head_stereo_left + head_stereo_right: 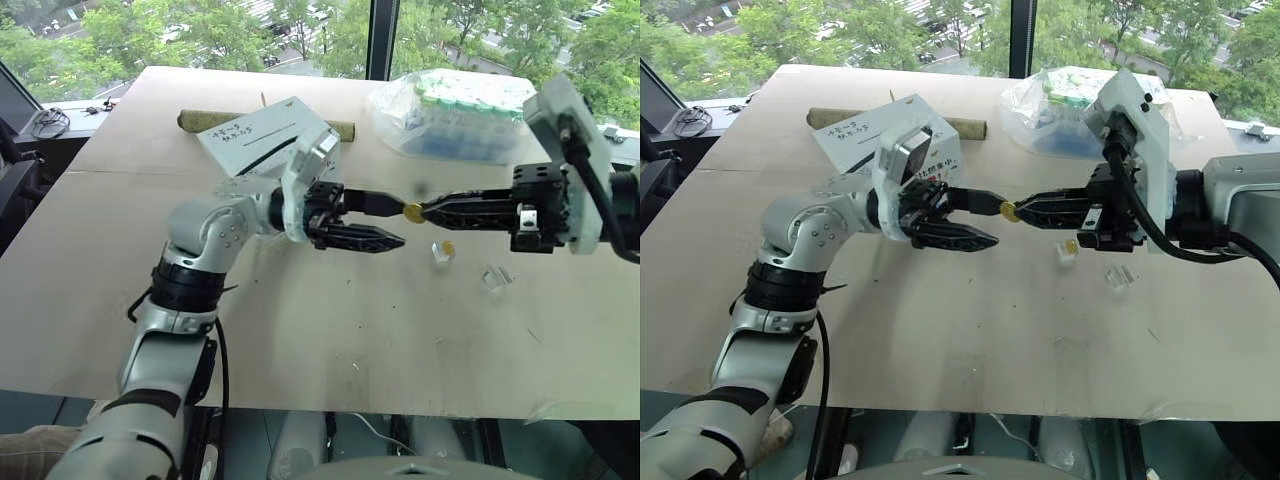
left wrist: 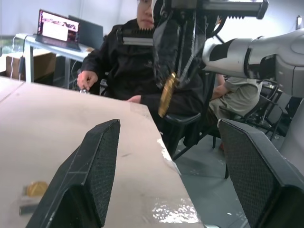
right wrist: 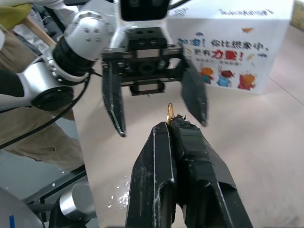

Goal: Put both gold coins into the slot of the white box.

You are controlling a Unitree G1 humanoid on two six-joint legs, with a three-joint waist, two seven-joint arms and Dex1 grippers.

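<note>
My right gripper is shut on a gold coin, held on edge above the middle of the table. My left gripper faces it with its fingers open; the coin stands just off their tips. In the right wrist view the coin sticks out of my shut fingertips in front of the open left gripper. A second gold coin rests on a small clear block on the table. The white box lies behind my left wrist, its slot a dark line beside the handwriting.
A clear bag of green-capped tubes sits at the back right. A brown roll lies behind the box. Another clear block lies right of the second coin. A person in a dark jacket sits beyond the table edge.
</note>
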